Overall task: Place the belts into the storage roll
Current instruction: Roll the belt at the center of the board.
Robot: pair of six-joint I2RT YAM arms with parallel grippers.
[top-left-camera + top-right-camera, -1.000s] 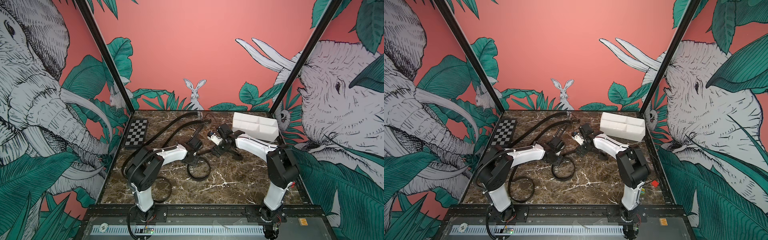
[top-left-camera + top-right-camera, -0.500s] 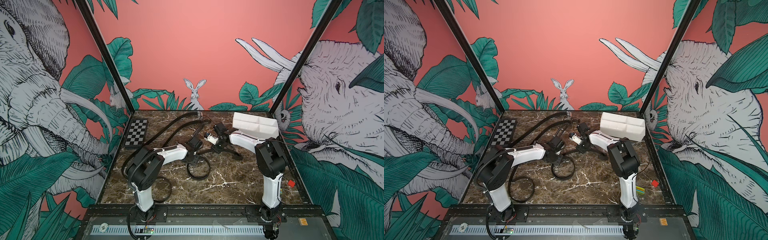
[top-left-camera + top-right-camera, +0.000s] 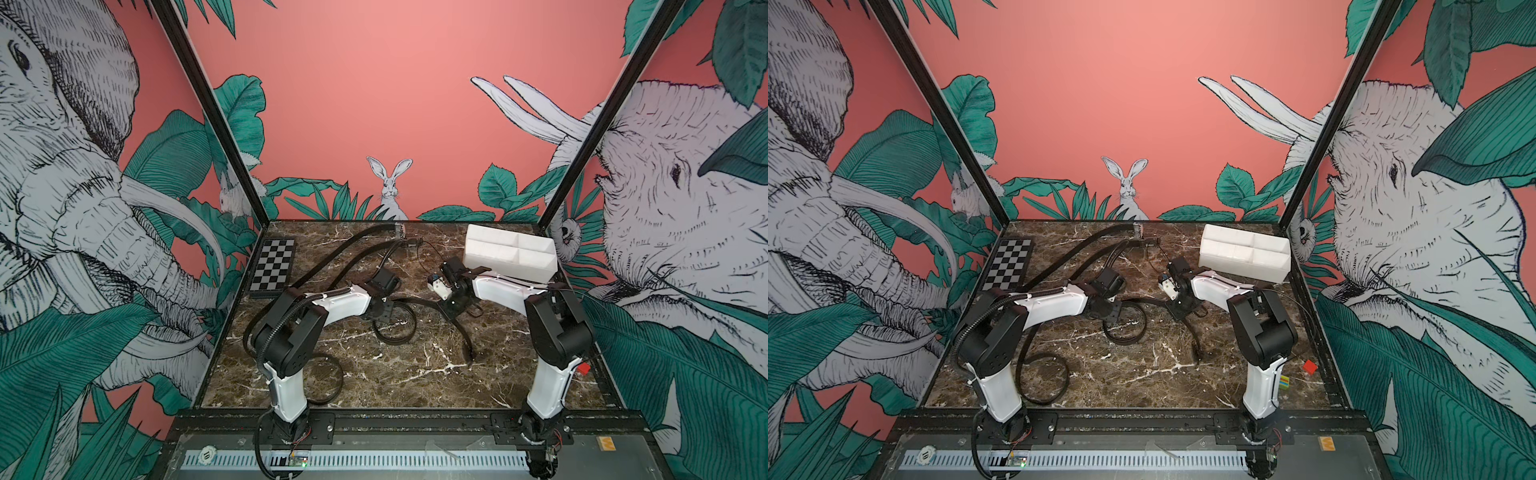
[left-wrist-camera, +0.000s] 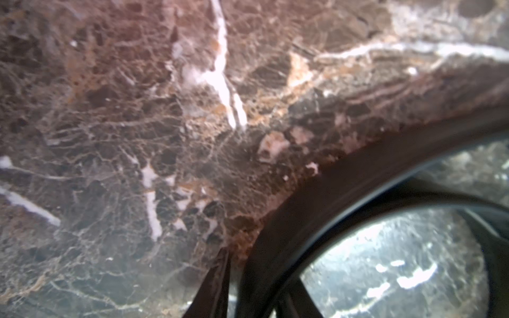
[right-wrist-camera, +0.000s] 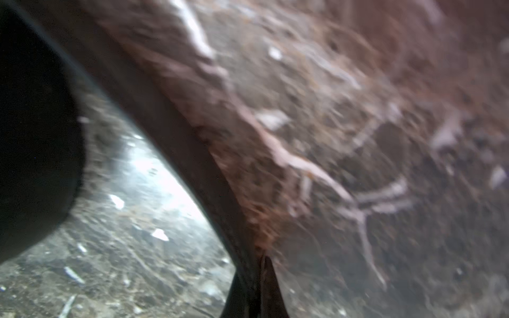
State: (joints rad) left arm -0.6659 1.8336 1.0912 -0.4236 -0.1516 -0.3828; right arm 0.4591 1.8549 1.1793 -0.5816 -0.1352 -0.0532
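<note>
A brown marble desk (image 3: 395, 374) veined in white forms the floor of a booth. Its coral-pink walls are printed with elephants, green leaves and a rabbit (image 3: 390, 187). The storage roll (image 3: 505, 266), a white divided tray, sits at the desk's far right corner, and a checkered board (image 3: 272, 268) lies at the far left. The belts (image 3: 1196, 345) are all out on the marble, well apart from the tray. The middle belt (image 3: 417, 300) curls into a loop beside the left hand (image 3: 384, 316), spans across to the right hand (image 3: 452, 311) and drops from there to the desk. The right hand is clamped tight on it: in the right wrist view the strap (image 5: 176, 129) runs straight into the meeting fingertips (image 5: 268, 286). The left hand grips the same belt with its jaws narrowly apart, one finger (image 4: 214, 289) against the strap. Another belt loop (image 3: 1064, 376) near the left arm's base is partly hidden behind that arm. Two long black straps (image 3: 386, 227) from the back wall pass beneath the arm, so which strap joins which cannot be told. A red block (image 3: 1309, 366) and a small yellow-green block (image 3: 1284, 381) sit near the right arm's base. Both wrist views are blurred and very close, and a dark mass (image 5: 33, 137) in the right one cannot be identified.
</note>
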